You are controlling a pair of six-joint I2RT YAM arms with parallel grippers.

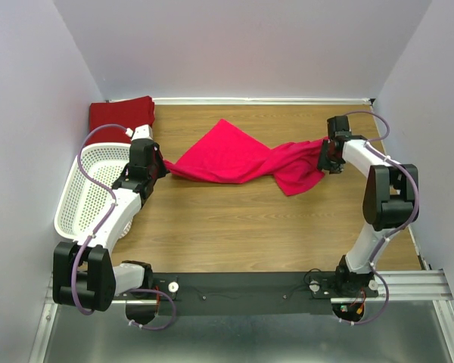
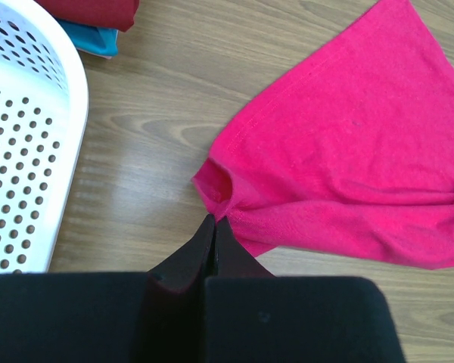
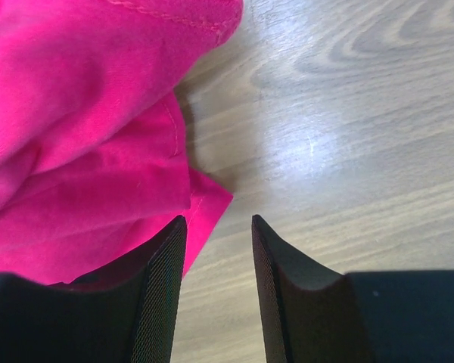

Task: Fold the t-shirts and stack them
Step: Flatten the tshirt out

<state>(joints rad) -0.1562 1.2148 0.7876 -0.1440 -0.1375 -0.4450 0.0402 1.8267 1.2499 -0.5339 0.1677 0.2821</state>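
Observation:
A crimson-pink t-shirt [image 1: 234, 155] lies crumpled across the middle of the table, stretched out between both grippers. My left gripper [image 1: 160, 165] is shut, and its tips [image 2: 214, 221] pinch the shirt's gathered left edge [image 2: 363, 166]. My right gripper [image 1: 325, 160] is open at the shirt's right end. A corner of the shirt [image 3: 83, 136] lies by the left finger, and the gap between the fingertips [image 3: 218, 221] is over the tip of that corner and bare wood beside it. A folded darker red t-shirt [image 1: 121, 115] lies at the back left on a teal one that shows only an edge [image 2: 94, 38].
A white perforated basket [image 1: 91, 189] stands along the left wall, right beside my left arm; it also shows in the left wrist view [image 2: 23, 136]. White walls close in the wooden table on three sides.

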